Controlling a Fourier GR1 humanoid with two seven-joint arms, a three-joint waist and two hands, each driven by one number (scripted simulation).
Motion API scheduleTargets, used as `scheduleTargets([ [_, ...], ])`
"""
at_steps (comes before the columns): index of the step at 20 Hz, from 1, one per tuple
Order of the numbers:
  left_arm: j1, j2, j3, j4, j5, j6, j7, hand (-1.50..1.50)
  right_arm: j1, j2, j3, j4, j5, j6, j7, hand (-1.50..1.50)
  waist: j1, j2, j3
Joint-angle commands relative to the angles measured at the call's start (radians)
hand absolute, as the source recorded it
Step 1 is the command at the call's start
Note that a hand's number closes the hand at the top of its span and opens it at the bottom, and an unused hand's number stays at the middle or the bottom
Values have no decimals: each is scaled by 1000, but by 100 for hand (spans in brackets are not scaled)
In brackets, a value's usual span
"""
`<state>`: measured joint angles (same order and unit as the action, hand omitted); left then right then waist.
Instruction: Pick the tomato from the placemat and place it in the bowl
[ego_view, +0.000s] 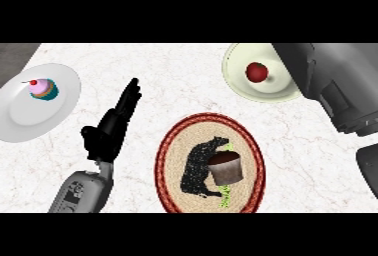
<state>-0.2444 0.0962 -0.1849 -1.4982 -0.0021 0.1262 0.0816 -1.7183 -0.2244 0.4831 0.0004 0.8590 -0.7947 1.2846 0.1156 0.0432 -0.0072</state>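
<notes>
A red tomato (256, 71) lies inside the pale bowl (238, 86) at the counter's far right. My right forearm (336, 85) comes in from the right edge and covers the bowl's right side; its hand is past the top of the view. The round woven placemat (171, 150), red-rimmed with a black cat figure, lies at the centre front. My left hand (111, 127) rests left of the placemat, open, fingers straight and pointing away from me, holding nothing.
On the placemat stands a brown cup-shaped thing (226, 167). A white plate (22, 117) at the far left carries a pink cupcake (42, 89). Bare marble counter (184, 75) lies between plate and bowl.
</notes>
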Motion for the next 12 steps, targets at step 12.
scheduleTargets([
  [12, 57, -12, -4, -38, -11, 25, 6, 0, 178, -49, 24, 0, 29, 155, 205, 150, -46, -17, 5],
])
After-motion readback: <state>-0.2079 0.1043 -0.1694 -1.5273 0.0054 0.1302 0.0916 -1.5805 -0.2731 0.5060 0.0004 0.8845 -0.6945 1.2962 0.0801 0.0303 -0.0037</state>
